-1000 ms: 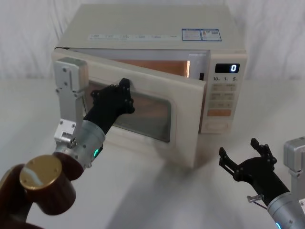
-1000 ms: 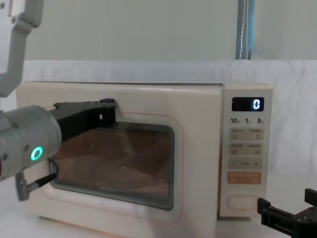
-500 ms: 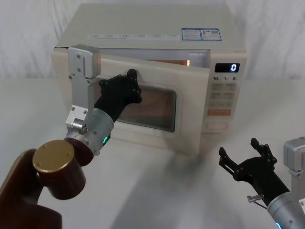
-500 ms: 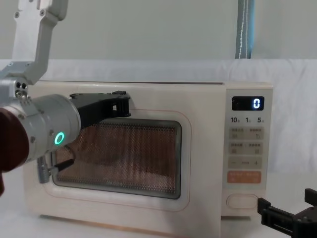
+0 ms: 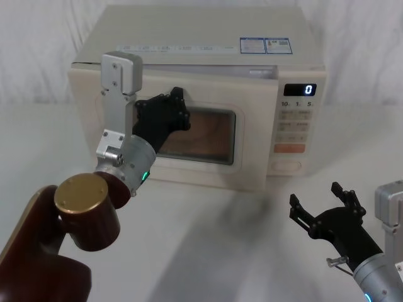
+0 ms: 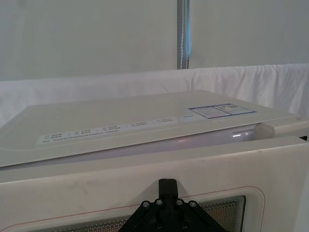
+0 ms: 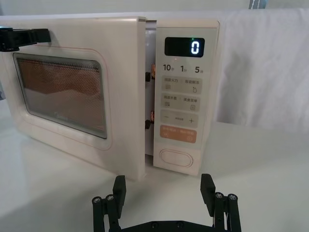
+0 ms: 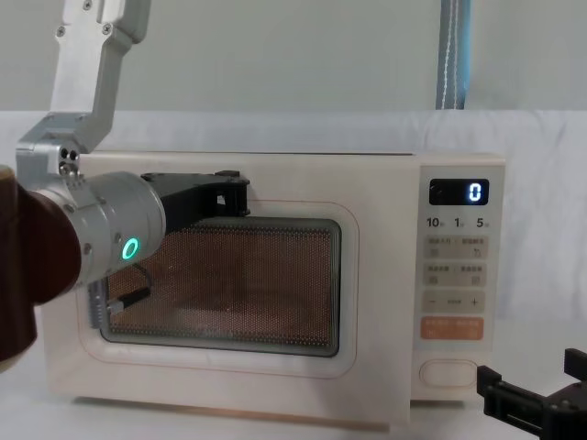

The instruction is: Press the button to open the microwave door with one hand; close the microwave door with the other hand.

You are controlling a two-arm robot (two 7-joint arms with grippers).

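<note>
The microwave door [image 5: 189, 129] stands almost shut, with a narrow gap left at its latch edge beside the control panel [image 7: 181, 104], plainest in the right wrist view. The left gripper [image 5: 171, 110] is set against the upper part of the door face above the dark window; whether its fingers are parted I cannot tell, and it grips nothing. The door is a stiff, light, hinged panel with a smooth front, so a flat push near the free edge should seat the latch better than any pinch. The right gripper [image 7: 164, 203] hovers low over the white table [image 5: 220, 233], jaws spread and empty, near and short of the button [image 7: 176, 157].
</note>
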